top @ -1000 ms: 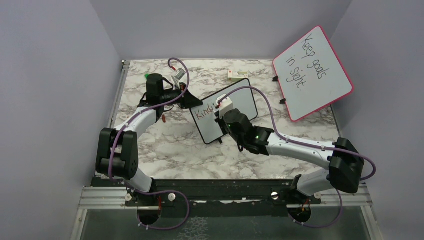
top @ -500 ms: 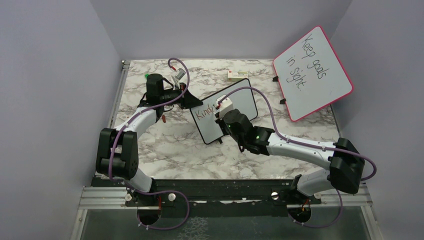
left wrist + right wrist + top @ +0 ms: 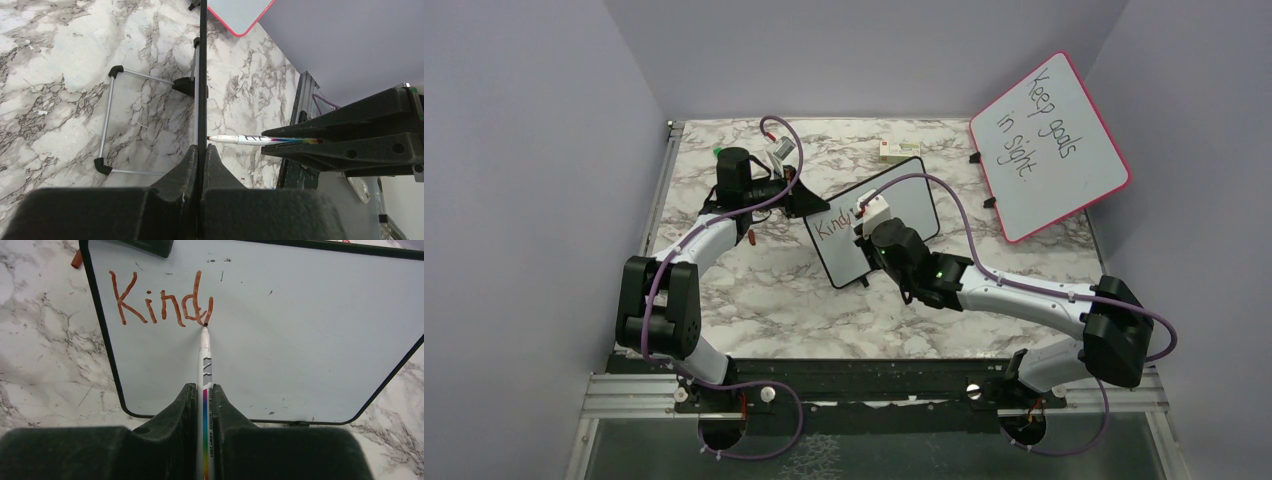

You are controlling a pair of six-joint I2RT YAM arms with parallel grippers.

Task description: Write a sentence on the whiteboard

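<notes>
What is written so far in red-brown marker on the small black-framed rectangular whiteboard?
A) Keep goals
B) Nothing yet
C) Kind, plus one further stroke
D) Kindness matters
C: the whiteboard shows red-brown letters reading "Kind", with one more stroke at the tip of the white marker held by the right gripper.

This is probably a robotics lab cell: plain lilac walls [image 3: 524, 200] are enclosing a marble-patterned table [image 3: 764, 300], and a left arm [image 3: 694, 245] and a right arm [image 3: 1024, 295] are sitting bolted to a metal rail [image 3: 874, 398].

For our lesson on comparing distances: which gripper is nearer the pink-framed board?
Right. The right gripper, holding a marker, is over the middle of the whiteboard; the left gripper clamps its end away from the pink board.
</notes>
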